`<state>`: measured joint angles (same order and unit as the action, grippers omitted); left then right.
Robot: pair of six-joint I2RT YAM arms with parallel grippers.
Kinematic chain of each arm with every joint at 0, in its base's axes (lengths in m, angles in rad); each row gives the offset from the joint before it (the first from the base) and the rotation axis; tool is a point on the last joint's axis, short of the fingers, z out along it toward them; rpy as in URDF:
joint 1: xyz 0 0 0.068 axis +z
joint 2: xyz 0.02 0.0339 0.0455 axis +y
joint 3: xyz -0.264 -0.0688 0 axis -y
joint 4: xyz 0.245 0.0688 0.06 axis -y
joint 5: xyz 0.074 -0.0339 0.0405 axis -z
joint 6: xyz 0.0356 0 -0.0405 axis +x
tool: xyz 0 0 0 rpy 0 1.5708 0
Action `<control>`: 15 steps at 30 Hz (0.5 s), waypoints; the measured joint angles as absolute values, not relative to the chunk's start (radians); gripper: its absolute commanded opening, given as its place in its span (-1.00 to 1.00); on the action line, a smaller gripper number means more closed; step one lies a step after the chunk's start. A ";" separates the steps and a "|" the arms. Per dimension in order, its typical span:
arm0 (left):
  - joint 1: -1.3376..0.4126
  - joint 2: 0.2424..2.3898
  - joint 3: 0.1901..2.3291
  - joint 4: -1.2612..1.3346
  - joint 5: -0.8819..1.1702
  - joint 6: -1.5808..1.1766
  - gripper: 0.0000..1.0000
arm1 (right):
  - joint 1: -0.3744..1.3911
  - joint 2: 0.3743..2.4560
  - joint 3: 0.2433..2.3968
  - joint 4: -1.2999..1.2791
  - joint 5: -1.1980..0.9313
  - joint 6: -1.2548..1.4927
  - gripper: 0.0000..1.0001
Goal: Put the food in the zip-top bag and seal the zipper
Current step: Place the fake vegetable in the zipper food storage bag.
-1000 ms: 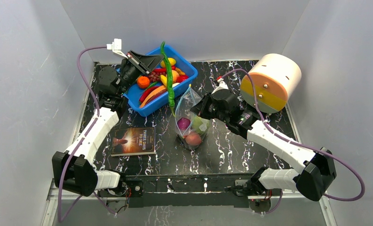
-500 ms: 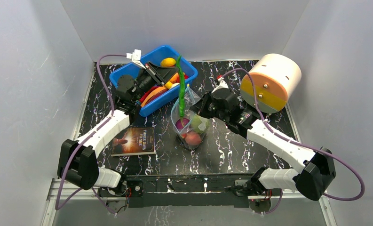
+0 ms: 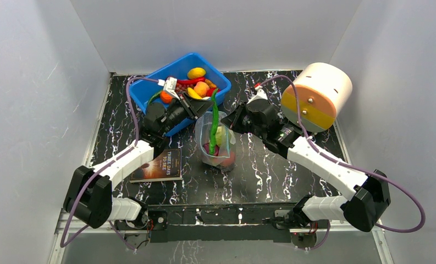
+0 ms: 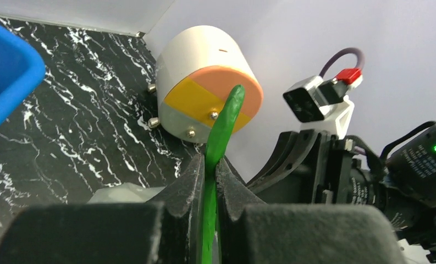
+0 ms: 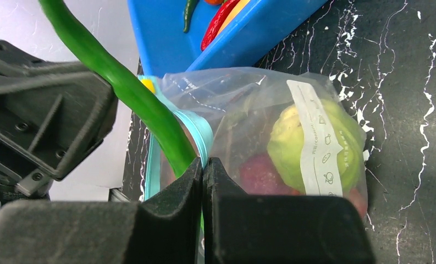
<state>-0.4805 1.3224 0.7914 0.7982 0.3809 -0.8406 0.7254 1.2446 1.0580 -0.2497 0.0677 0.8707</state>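
Note:
The clear zip-top bag (image 3: 215,144) stands open at the table's middle, with a green cabbage (image 5: 309,144), a purple onion (image 5: 259,175) and a peach (image 3: 228,159) inside. My left gripper (image 3: 203,108) is shut on a long green bean (image 3: 213,126), whose lower end hangs inside the bag's mouth. The bean also shows between the left jaws (image 4: 211,181). My right gripper (image 5: 203,165) is shut on the bag's blue-green zipper strip (image 5: 196,127) and holds the mouth up. The right gripper (image 3: 230,119) is at the bag's right rim.
A blue bin (image 3: 174,71) with several more toy foods stands behind the bag. A book (image 3: 158,164) lies at the left front. A white, yellow and orange cylinder (image 3: 316,94) stands at the back right.
My left arm has swung from over the bin toward the bag, carrying the green bean, and lowered its end into the bag's mouth. The bag's mouth is now spread wider.

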 measured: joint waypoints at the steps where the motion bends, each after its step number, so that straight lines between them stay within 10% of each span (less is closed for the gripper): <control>1: -0.482 1.318 0.782 0.798 0.380 -0.837 -1.00 | 0.725 1.245 1.058 -0.250 0.072 0.871 -1.00; 15: -0.487 1.204 0.801 0.787 0.176 -0.599 -1.00 | 0.725 1.260 1.063 -0.208 0.083 0.924 -1.00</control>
<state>-0.4870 1.2041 0.8009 0.7868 0.1761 -0.5995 0.7254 1.2598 1.0634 -0.2077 0.0834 0.9241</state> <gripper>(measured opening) 0.048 0.009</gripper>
